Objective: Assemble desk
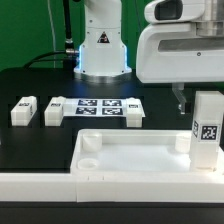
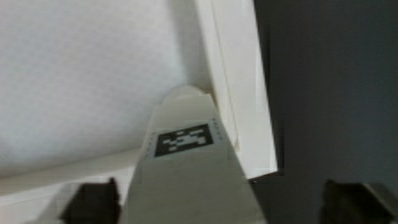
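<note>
The white desk slab (image 1: 130,150) lies flat in the front, rim up, with a round socket (image 1: 88,157) at its near left corner. One white leg (image 1: 206,130) with a tag stands upright on the slab's right corner. My gripper (image 1: 200,104) is open and straddles this leg near its top. In the wrist view the leg (image 2: 187,170) runs between my fingers (image 2: 98,203), with a gap on each side, above the slab's rim (image 2: 231,90). Two more legs (image 1: 24,111) (image 1: 54,111) lie on the black table at the exterior view's left. A fourth leg lies at the right end of the marker board.
The marker board (image 1: 97,108) lies flat behind the slab, mid-table. A long white border rail (image 1: 40,185) runs along the front edge. The robot base (image 1: 100,50) stands at the back.
</note>
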`<move>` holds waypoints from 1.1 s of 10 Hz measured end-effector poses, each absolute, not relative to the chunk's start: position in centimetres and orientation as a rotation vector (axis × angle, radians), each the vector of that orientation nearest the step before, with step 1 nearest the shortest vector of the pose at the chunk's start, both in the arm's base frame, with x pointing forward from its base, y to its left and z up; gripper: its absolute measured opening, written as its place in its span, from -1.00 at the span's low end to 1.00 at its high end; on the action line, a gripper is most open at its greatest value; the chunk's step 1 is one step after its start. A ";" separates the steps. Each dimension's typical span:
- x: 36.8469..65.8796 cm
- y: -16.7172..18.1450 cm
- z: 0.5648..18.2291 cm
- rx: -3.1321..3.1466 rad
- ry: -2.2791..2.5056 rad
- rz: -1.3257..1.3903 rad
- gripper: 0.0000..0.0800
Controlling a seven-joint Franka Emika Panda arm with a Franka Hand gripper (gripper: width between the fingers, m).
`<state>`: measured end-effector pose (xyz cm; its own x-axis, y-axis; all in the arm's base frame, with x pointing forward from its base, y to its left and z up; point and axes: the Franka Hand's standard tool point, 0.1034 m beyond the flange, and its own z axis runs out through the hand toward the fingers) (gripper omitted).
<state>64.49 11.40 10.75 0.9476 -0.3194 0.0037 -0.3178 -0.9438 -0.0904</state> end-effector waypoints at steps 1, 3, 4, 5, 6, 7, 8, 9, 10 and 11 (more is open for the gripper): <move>64.4 11.3 10.7 -2.994 0.601 -0.021 -0.25; 64.4 11.1 10.6 -2.957 0.768 -0.010 -0.25; 64.5 11.0 10.6 -2.920 0.894 -0.006 -0.25; 64.5 10.8 10.7 -2.859 1.052 0.002 -0.26; 64.6 10.7 10.7 -2.779 1.223 0.015 -0.26; 64.6 10.8 10.6 -2.650 1.454 0.026 -0.26; 64.7 11.1 10.4 -2.505 1.668 0.028 -0.26; 64.7 11.6 10.3 -2.276 1.931 0.033 -0.26; 64.8 11.9 10.3 -2.171 2.019 0.048 -0.26; 64.7 12.1 10.3 -2.067 2.105 0.052 -0.26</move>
<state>64.73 12.06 10.30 -0.0094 -0.9872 -0.1593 -0.9938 0.0268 -0.1078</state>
